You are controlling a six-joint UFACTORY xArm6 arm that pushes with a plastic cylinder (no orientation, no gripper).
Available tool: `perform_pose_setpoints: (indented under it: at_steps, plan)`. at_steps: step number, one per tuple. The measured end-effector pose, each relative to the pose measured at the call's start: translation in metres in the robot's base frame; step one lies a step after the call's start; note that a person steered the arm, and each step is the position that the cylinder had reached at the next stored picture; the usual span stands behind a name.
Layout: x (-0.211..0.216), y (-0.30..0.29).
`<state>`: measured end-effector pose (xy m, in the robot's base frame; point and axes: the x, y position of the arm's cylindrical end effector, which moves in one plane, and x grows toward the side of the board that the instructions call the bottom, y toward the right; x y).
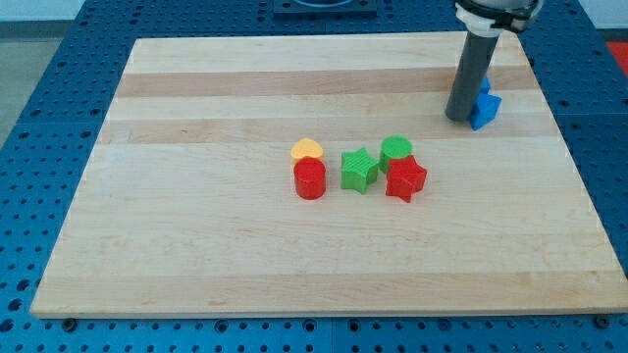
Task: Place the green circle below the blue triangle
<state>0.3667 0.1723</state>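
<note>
Beside the blue block (484, 109), touching its left side, my tip (458, 119) rests on the wooden board (196, 226), the rod upright; it has no jaws and holds nothing. Well down-left of the blue block sits the green circle (396, 149), touching the red star (405, 178).

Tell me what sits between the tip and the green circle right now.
Nothing: the camera view shows only bare wooden board between my tip, beside the blue block, and the green circle.

green circle (396, 148) flat, mid-board | blue triangle (485, 106) upper right, well apart
</note>
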Motion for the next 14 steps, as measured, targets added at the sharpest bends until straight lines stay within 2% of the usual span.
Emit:
perform_pose_setpoints:
  at_steps: [1, 3, 4, 5, 6, 11, 13, 14]
  plan:
    - [0.000, -0.013]
    - [0.002, -0.131]
    - [0.037, -0.178]
    - [0.057, -0.193]
    - [0.069, -0.187]
    - [0.075, -0.046]
    - [0.124, -0.049]
    - [0.126, -0.033]
